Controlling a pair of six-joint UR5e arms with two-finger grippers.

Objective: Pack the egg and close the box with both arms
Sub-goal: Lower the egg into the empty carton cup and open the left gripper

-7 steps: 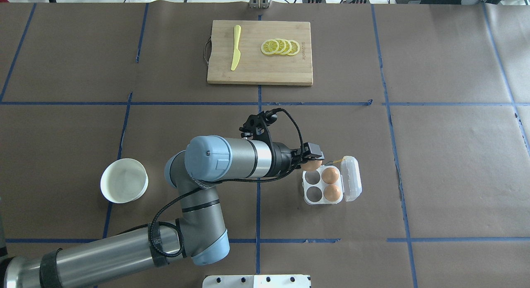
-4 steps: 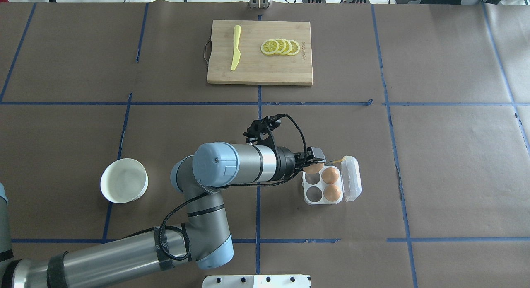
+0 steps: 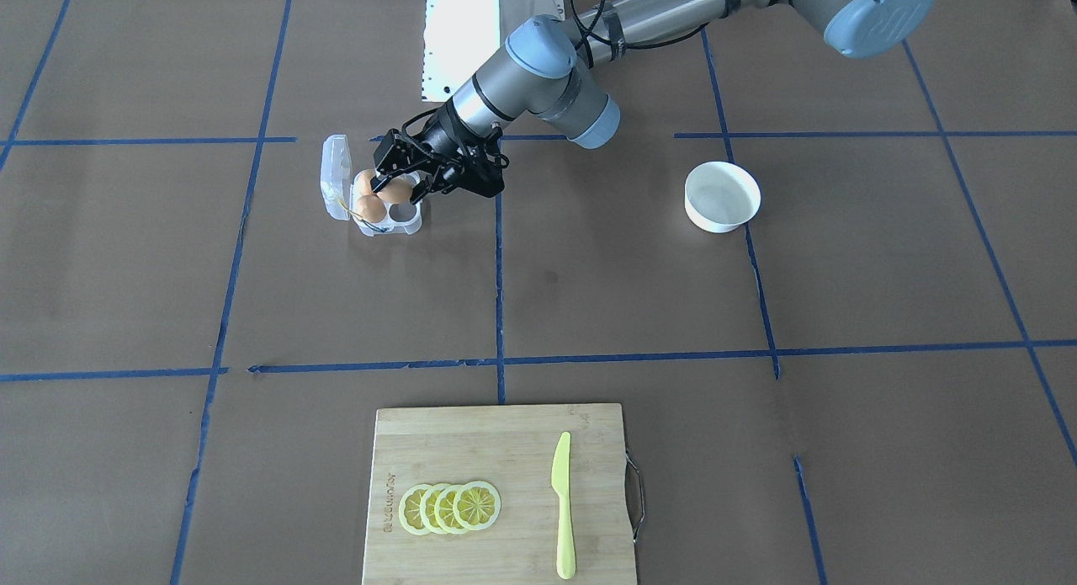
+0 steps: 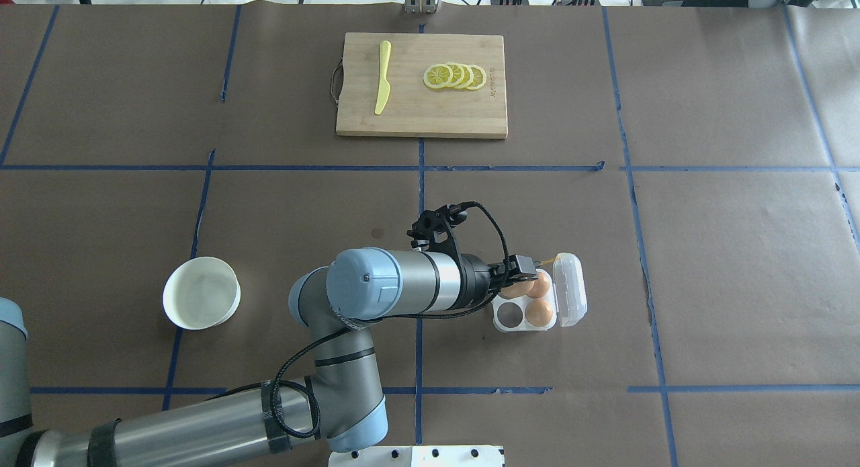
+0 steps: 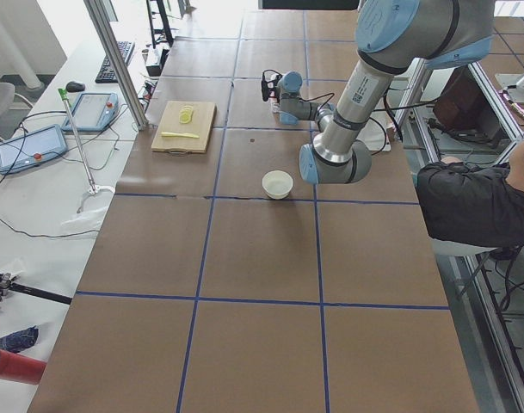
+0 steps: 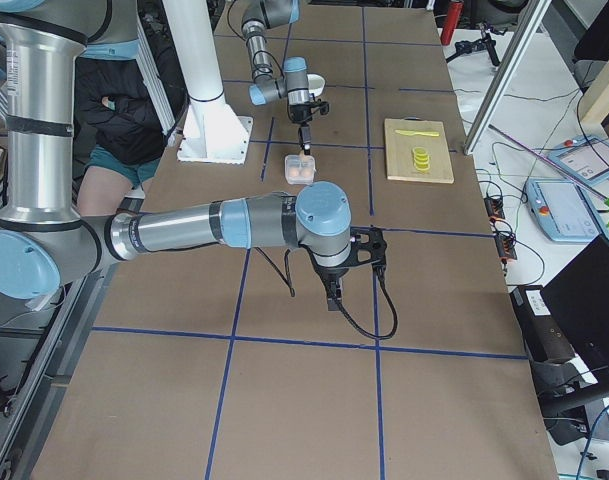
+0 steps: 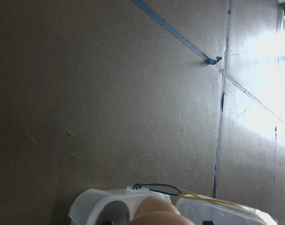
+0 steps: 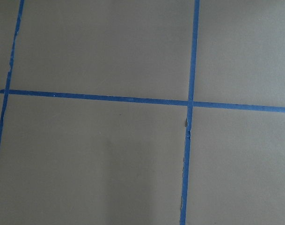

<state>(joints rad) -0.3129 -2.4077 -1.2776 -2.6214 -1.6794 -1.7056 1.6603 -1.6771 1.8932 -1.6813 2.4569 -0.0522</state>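
The clear egg carton stands open on the table, its lid folded to the right, a yellow string at its far edge. Two eggs fill its right cells. The near-left cell is empty. My left gripper is shut on a third egg and holds it at the far-left cell; whether it rests in the cell I cannot tell. That egg also shows in the front view and the left wrist view. My right gripper hangs over bare table far from the carton; I cannot tell if it is open.
A round white bowl stands empty at the left. A wooden cutting board at the far middle carries a yellow knife and lemon slices. Blue tape lines cross the brown table cover.
My left gripper has moved right and toward the robot with the egg, from beyond the carton's far-left corner to its far-left cell. The arm's elbow shifted right.
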